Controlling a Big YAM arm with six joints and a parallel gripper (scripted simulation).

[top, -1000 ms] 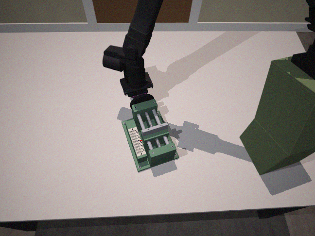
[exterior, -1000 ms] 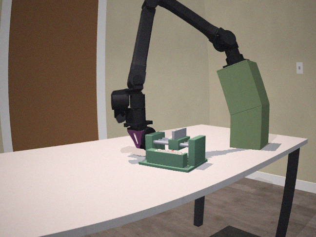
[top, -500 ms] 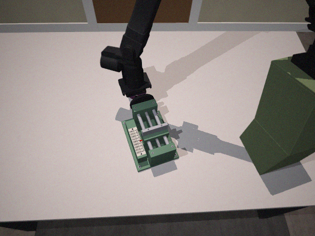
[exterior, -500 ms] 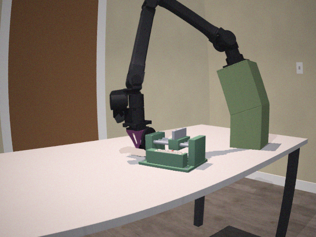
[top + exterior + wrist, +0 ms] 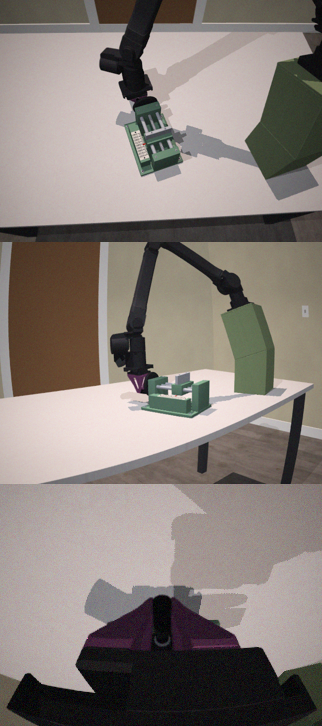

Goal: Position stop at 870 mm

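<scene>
Stop (image 5: 158,132) (image 5: 182,378), upright grey plate, placed between two end blocks of green fixture (image 5: 166,159) (image 5: 201,396). To its left, pale scale (image 5: 139,152) (image 5: 166,396) with red pointer (image 5: 144,144) (image 5: 176,396) near middle, numbers too small for reading. Farther, at far end block, black handwheel (image 5: 145,100) (image 5: 152,377) (image 5: 161,615), pinched between purple fingers of gripper (image 5: 139,99) (image 5: 141,391) (image 5: 162,603).

Relative to the preceding views, the black wrist housing (image 5: 110,60) (image 5: 119,344) lies slightly farther left in the top and exterior frames. The purple pincer (image 5: 139,98) (image 5: 141,391) (image 5: 162,603) is turned, two slots now showing in the exterior view against one initially; the wrist's shadow (image 5: 123,118) reaches farther left.
</scene>
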